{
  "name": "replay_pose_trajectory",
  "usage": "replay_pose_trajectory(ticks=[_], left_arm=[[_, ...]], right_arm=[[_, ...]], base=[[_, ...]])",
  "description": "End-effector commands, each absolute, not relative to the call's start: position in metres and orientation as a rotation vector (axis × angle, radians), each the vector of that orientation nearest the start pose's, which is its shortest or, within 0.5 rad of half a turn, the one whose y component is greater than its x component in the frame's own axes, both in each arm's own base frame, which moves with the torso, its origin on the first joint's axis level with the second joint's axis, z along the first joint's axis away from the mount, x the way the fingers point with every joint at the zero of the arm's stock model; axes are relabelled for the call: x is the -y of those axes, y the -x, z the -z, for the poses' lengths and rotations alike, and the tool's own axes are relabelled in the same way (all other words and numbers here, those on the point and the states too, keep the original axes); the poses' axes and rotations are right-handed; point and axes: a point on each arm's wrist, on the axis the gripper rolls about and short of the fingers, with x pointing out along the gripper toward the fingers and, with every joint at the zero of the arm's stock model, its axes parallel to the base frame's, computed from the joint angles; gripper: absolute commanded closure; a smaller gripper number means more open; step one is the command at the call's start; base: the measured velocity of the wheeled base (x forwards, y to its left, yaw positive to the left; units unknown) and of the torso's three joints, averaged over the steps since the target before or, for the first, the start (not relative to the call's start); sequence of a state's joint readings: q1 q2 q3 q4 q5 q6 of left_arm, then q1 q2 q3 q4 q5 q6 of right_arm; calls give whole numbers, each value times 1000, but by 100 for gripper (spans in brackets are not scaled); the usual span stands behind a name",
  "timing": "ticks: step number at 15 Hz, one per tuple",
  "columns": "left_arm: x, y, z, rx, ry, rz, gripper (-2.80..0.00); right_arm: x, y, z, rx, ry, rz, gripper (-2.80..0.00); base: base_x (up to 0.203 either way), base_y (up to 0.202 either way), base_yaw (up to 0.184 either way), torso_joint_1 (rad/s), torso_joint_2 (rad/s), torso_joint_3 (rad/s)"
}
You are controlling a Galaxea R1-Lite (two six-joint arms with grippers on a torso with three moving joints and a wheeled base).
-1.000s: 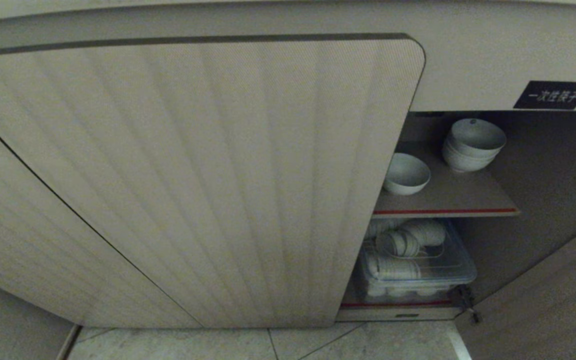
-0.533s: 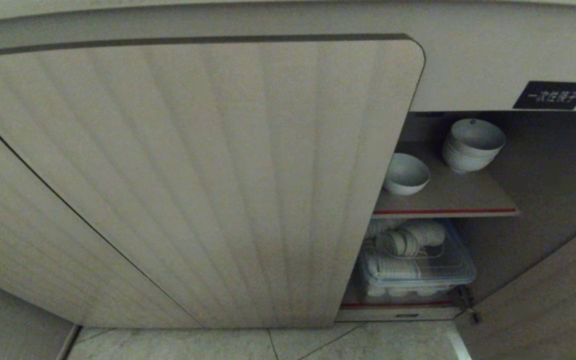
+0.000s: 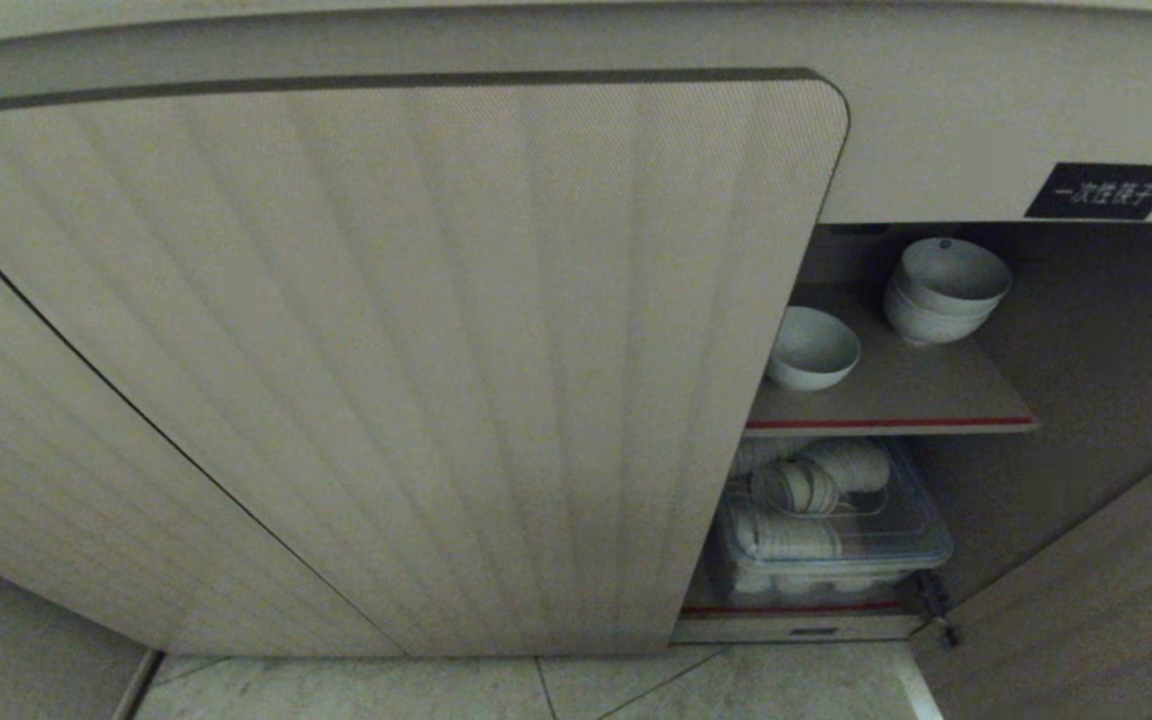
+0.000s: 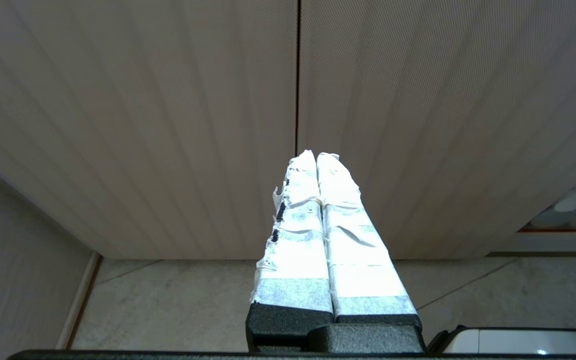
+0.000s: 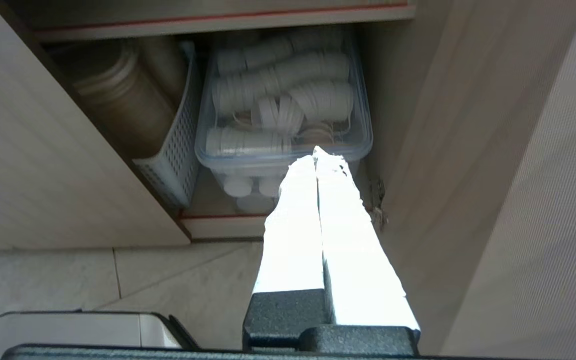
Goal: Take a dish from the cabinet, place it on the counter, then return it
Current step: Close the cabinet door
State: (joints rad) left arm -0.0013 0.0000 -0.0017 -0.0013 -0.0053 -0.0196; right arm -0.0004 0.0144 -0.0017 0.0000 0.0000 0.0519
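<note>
The dish (image 3: 812, 347), a small white bowl, sits alone on the brown red-edged upper shelf (image 3: 911, 395) of the open cabinet (image 3: 386, 350). A stack of like white bowls (image 3: 944, 288) stands behind it to the right. Neither gripper shows in the head view. My right gripper (image 5: 316, 152) is shut and empty, low before the cabinet's bottom compartment, pointing at a clear plastic box (image 5: 283, 115). My left gripper (image 4: 315, 155) is shut and empty, facing the closed ribbed doors (image 4: 298, 100). The counter is out of view.
A clear lidded box of white items (image 3: 831, 520) fills the lower compartment, with a white perforated basket (image 5: 173, 150) of brown containers beside it. The open right door (image 3: 1116, 580) stands at the right. A black label (image 3: 1104, 190) sits above the opening. Tiled floor (image 3: 636, 685) lies below.
The white tip of my right gripper, seen at the bottom right corner of the head view a second ago, has dropped out of sight. The bowls and cabinet have not moved.
</note>
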Motion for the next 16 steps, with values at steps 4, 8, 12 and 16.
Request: replay_pose_trajectory(ticks=[4,8,12,16], left_arm=[[0,23,-76,3,20,6,0],[0,23,-76,3,20,5,0],[0,23,-76,3,20,5,0],[0,23,-76,3,20,6,0]], right_arm=[[0,23,-76,2,-52,0,0],[0,23,-76,2,-52,0,0],[0,23,-76,2,-52,0,0],[0,23,-76,2,-52,0,0]], base=[[0,0,0,0,0,0],[0,0,0,0,0,0],[0,0,0,0,0,0],[0,0,0,0,0,0]])
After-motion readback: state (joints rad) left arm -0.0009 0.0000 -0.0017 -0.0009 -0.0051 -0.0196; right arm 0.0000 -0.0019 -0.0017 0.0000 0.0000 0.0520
